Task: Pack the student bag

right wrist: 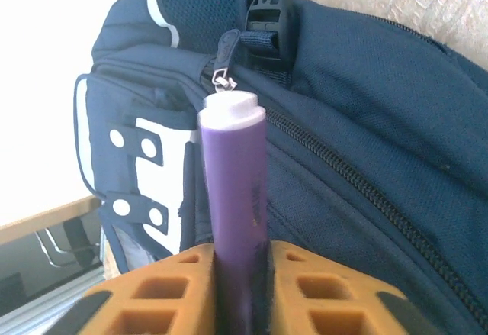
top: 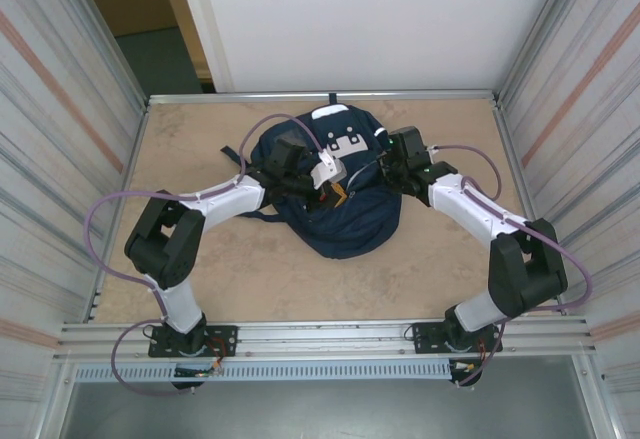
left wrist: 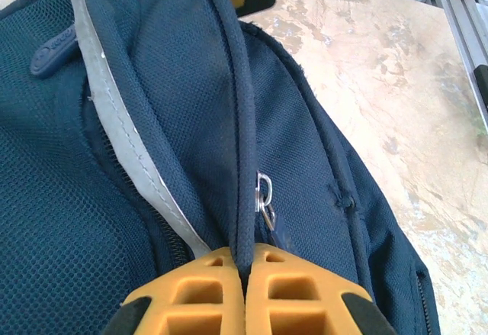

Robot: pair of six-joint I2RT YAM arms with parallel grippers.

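Ribbed metal walls (top: 60,109) close off both sides of the cell, and a plain white panel (top: 370,19) stands at the back. Between them lies a beige, mottled surface (top: 300,289). The student bag (top: 345,214) lies on it, about midway between the side walls and towards the far edge, with its white-patched end pointing at the back panel. Both arms bend inward and meet over the bag, the left one from the left and the right one from the right.

The left end effector (left wrist: 245,262) is pinched tight on a raised navy seam of the bag, and the fabric ridge runs straight out from between its orange fingers (left wrist: 206,281). A small metal ring (left wrist: 264,198) hangs just beside that seam, close to the fingertips. A pale grey strip (left wrist: 122,129) runs along the fold to the left of it.

The right end effector (right wrist: 240,255) holds a purple marker (right wrist: 235,175) between its narrow-set orange fingers. The marker sticks straight out, and its white end sits just under a zip pull (right wrist: 226,49) on the bag. A black plastic buckle (right wrist: 267,7) lies beside that pull. The white patches (right wrist: 145,148) with their round white dots on navy tabs show to the left of the marker
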